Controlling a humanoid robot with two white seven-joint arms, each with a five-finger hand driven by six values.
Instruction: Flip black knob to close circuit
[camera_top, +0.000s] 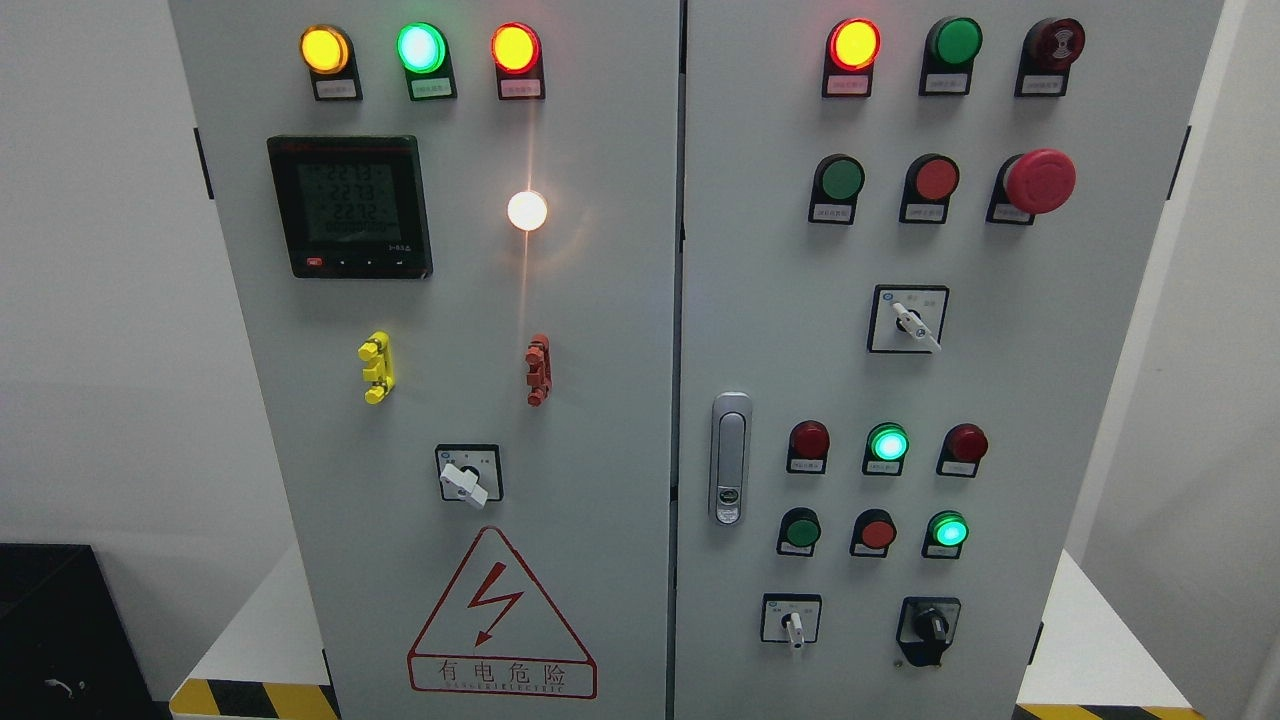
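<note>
A grey cabinet (600, 420) with 2 doors is filling the view; no robot hand is showing, so its grip cannot be told. The black knob (931, 626) is sitting low on the right door, beside a white switch (792, 624), under 2 glowing green lights (947, 530).

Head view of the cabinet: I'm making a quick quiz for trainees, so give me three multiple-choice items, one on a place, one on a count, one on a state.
1. Where is the black knob?
A. right door, bottom right
B. left door, top
C. under the meter

2. How many lamps sit in the left door's top row?
A. two
B. three
C. five

3. What state is the digital meter in?
A. dark
B. cracked
C. lit, showing digits

Answers:
1 A, it sits below the lower button rows on the right door.
2 B, yellow lamp, green lamp and orange-red lamp.
3 C, rows of digits show.
</note>
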